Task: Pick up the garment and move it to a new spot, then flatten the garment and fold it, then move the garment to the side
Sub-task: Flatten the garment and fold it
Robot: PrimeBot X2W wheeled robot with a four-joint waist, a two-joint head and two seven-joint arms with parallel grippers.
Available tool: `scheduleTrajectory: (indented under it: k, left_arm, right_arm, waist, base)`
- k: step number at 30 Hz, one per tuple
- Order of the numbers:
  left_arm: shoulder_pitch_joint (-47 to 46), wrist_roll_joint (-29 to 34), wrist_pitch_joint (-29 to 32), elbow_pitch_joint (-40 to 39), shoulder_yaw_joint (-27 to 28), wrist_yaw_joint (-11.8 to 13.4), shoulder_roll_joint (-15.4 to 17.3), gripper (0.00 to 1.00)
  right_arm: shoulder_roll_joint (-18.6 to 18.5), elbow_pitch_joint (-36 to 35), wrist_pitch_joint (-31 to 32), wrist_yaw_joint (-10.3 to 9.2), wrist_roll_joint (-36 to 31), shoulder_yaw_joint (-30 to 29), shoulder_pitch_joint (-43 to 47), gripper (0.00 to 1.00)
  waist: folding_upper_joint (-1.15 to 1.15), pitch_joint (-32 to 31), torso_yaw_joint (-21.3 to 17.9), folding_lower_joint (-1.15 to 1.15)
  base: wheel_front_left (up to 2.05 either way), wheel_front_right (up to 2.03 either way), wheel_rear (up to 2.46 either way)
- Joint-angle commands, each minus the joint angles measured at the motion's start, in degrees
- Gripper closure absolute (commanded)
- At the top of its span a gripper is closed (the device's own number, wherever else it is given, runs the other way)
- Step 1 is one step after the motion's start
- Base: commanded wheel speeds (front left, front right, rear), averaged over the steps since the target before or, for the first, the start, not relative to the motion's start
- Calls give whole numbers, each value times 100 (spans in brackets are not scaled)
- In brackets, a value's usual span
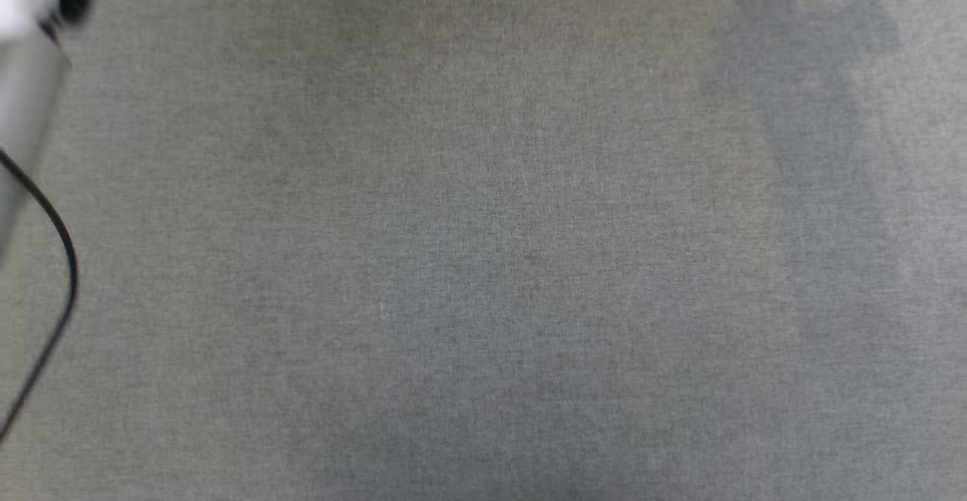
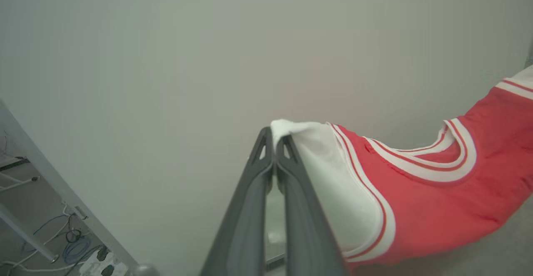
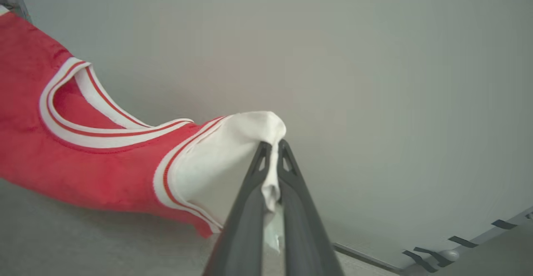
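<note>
Garment (image 2: pixel 416 192) is in the air over the desk (image 1: pixel 483 259), strung between left gripper (image 2: pixel 275 136) and right gripper (image 3: pixel 273 145), each pinched tight on a white sleeve (image 2: pixel 329 176). Pickup looks done. Left: set down at new spot, flatten, fold, move aside.

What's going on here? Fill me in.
The robot has the red jersey T-shirt strung between its two grippers. The left gripper is shut on one white sleeve, the right gripper on the other sleeve, with the striped collar sagging between them over the grey tabletop. It is not yet laid flat or folded.
</note>
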Motion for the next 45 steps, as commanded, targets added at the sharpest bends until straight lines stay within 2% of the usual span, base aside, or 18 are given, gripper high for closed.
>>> scheduleTrajectory:
  k: [1, 7, 14, 22, 27, 33, 41, 45]
  left_arm:
    - [391, 48, -33, -120, 76, 58, 26, 100]
    - [2193, 64, -33, -783, 379, 239, 27, 100]
    - [3925, 15, -33, -1328, 551, 413, 76, 100]
    - [5340, -60, -33, -1425, 576, 648, 61, 100]
    - [6029, -94, -33, -1392, 643, 773, 77, 100]
    - [6836, -246, -33, -1502, 975, 927, 48, 100]
    - [7945, -214, -34, -1873, 1410, 1174, -35, 100]
    - [8251, -121, -34, -2023, 1466, 1192, -116, 100]
  right_arm:
    - [-26, -43, -87, -4, 124, 87, 251, 100]
    - [-328, -415, -254, -4, 669, 577, 1522, 100]
    - [-618, -873, -338, -4, 1082, 875, 2835, 100]
    - [-856, -1075, -398, -4, 1484, 798, 4342, 100]
    - [-912, -1100, -502, -4, 1632, 609, 5200, 100]
    - [-888, -1220, -620, -4, 1687, 268, 6155, 100]
    - [-895, -1408, -637, -4, 1565, -368, 7331, 100]
    - [-925, -1549, -539, -4, 1456, -733, 7824, 100]
  waist:
    - [0, -330, 39, 0]
    - [0, -862, 109, 0]
    - [0, -1377, 83, 0]
    - [0, -1952, 136, 0]
    - [0, -2242, 144, 0]
    - [0, -2481, 130, 0]
    - [0, -2593, 162, 0]
    - [0, -2569, 239, 0]
  base:
    - [0, 0, 0]
    - [0, 0, 0]
    - [0, 0, 0]
    - [0, 0, 0]
    - [0, 0, 0]
    - [0, 0, 0]
    - [0, 0, 0]
    - [0, 0, 0]
